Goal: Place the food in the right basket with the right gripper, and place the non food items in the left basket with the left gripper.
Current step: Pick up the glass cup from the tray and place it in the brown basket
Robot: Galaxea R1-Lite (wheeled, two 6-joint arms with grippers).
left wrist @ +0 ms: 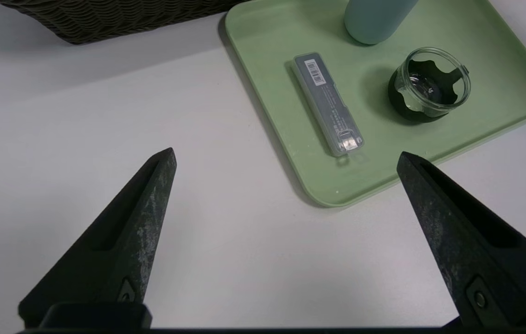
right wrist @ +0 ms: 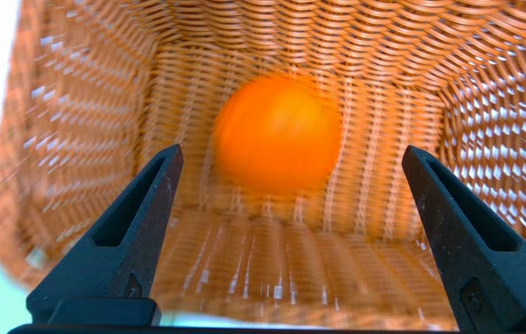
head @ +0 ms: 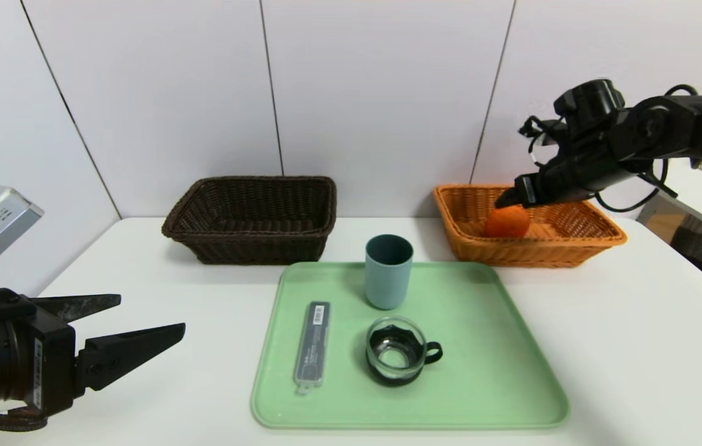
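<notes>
The rectangular orange-tan woven wicker basket and the dark brown woven wicker basket are showing rough, ribbed weave. The pale green plastic tray is looking smooth and matt, as is the blue-grey tumbler. The small clear glass cup is gleaming glossily on it, while the white surface is appearing smooth.

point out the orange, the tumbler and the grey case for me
orange (head: 506,223), head view, front of its skin, inside the orange-tan basket
tumbler (head: 388,279), head view, middle of its blue-grey side wall
grey case (head: 312,347), head view, middle of its flat top
</notes>
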